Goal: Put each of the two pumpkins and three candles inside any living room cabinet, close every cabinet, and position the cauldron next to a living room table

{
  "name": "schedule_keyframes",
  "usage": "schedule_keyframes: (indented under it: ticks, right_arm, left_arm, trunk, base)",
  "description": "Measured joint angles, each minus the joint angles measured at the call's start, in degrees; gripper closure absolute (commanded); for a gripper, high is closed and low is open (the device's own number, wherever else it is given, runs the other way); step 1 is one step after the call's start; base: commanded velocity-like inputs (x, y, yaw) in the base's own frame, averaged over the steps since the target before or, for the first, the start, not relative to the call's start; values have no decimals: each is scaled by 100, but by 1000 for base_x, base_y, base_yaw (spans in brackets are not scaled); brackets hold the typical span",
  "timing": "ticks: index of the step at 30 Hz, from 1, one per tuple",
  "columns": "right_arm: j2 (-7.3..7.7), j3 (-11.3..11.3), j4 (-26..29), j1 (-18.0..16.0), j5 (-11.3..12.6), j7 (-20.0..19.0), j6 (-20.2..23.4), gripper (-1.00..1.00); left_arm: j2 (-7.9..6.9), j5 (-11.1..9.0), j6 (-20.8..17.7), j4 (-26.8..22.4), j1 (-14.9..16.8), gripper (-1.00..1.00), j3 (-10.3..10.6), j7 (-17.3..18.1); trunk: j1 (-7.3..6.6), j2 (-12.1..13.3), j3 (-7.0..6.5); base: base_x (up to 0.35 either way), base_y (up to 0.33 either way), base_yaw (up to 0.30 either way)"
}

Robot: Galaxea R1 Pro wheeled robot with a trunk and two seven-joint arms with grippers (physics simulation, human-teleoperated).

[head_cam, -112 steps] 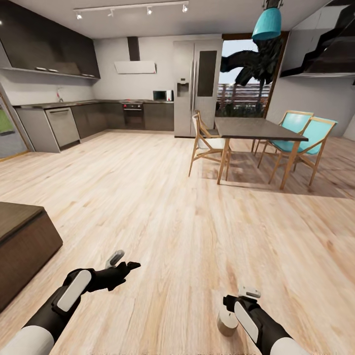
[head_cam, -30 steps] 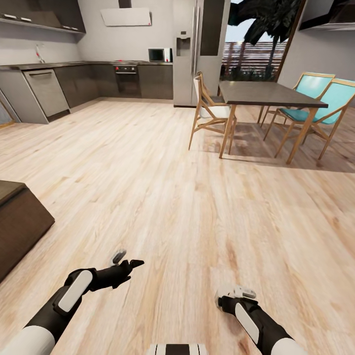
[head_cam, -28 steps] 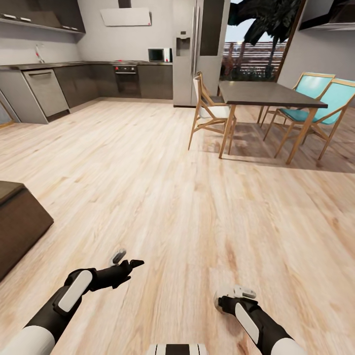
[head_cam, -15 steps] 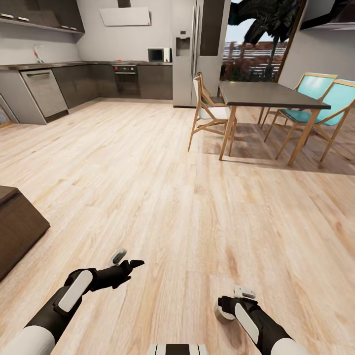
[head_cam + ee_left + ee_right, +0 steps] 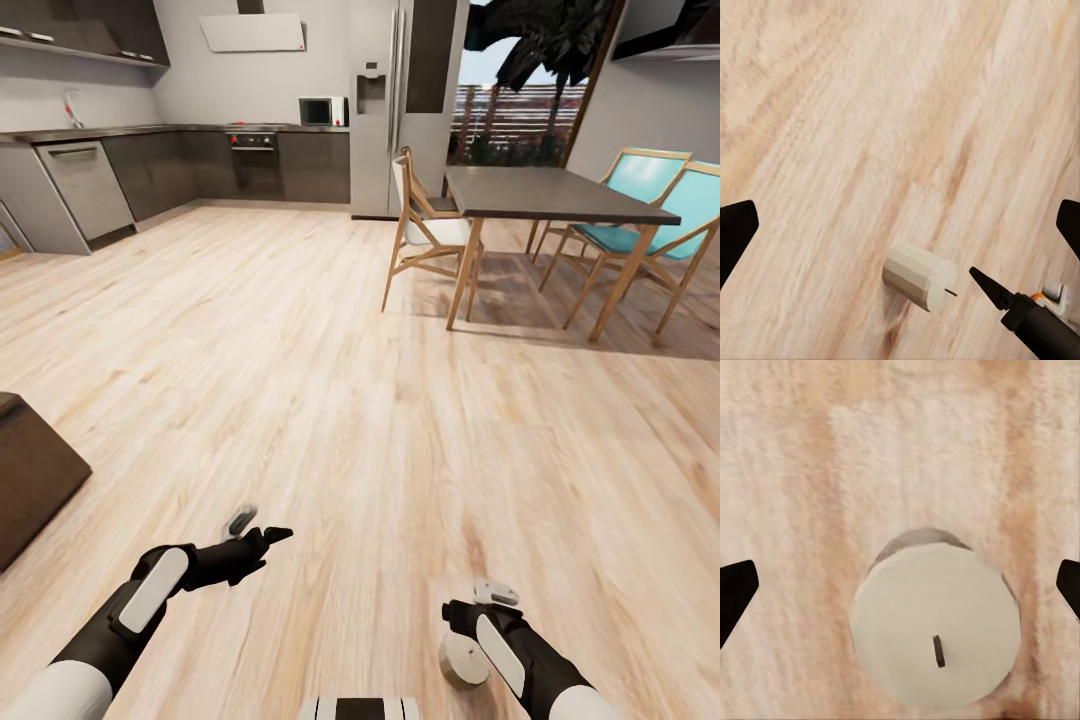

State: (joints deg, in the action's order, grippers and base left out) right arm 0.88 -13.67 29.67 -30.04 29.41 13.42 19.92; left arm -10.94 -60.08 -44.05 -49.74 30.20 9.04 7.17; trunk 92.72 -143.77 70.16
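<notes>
A cream candle with a short dark wick sits just below my right gripper, near the wooden floor. From above, the candle lies between the fingertips, which stand far apart and clear of it, so the right gripper is open. My left gripper hovers over the floor, open and holding nothing. In the left wrist view the candle looks tilted, beside a dark fingertip of the right gripper. A corner of the dark-brown cabinet shows at the left edge. The pumpkins are out of view.
A dark dining table with a wooden chair and two turquoise chairs stands at the far right. Grey kitchen counters and a steel fridge line the back. Pale floorboards stretch between.
The whole view has shifted, with the cabinet corner sliding toward the left edge. The candle, partly hidden by the right gripper a second ago, now shows lower, below the gripper.
</notes>
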Motion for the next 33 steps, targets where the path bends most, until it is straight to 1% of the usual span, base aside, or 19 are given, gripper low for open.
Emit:
schedule_keyframes:
  ticks: [3, 9, 13, 16, 19, 22, 24, 26, 29, 33]
  right_arm:
    - [0, 0, 0, 1, 0, -4, 0, -100]
    - [6, 0, 0, 0, 0, -4, 0, -100]
    - [8, 0, 0, 1, 0, -5, 0, -100]
    - [9, 0, 0, 0, 0, -5, 0, -100]
    - [9, 0, 0, 1, 0, -5, 0, -100]
    - [9, 0, 0, 3, 0, -5, 0, -100]
    - [10, 0, 0, 1, 0, -5, 0, -100]
    - [10, 0, 0, 0, 0, -5, 0, -100]
    - [10, 6, -7, 0, 0, 2, 0, -100]
    - [9, 13, -9, 1, 0, 3, 0, -100]
  left_arm:
    - [0, -4, 0, -17, 0, -100, 0, 2]
    - [-21, -50, -16, -40, 0, -100, 0, 13]
    - [-34, -67, -143, -48, 0, -100, -6, 77]
    - [-46, -56, -288, -26, 0, -100, -11, 499]
    - [-83, -46, -322, -12, 0, -100, -13, 823]
    - [-170, -50, -331, -3, -22, -100, -13, 1167]
    - [-222, -46, -331, -2, -45, -100, -17, 1585]
    - [-267, -35, -330, -1, -67, -100, -18, 1877]
    - [-324, -33, -328, 20, -84, -100, -19, 2078]
    - [-340, -34, -328, 40, -88, -100, -19, 2128]
  trunk:
    - [1, 0, 0]
    - [2, 0, 0]
    - [2, 0, 0]
    - [2, 0, 0]
    - [10, -4, 66]
    - [18, -8, 132]
    - [23, -10, 177]
    - [28, -13, 221]
    - [36, -17, 288]
    - [46, -22, 376]
  base:
    - [140, 0, 0]
    - [21, 0, 0]
    - [2, 0, 0]
    - [0, 0, 0]
    - [0, 0, 0]
    - [0, 0, 0]
    - [0, 0, 0]
    - [0, 0, 0]
    - [0, 0, 0]
    - [0, 0, 0]
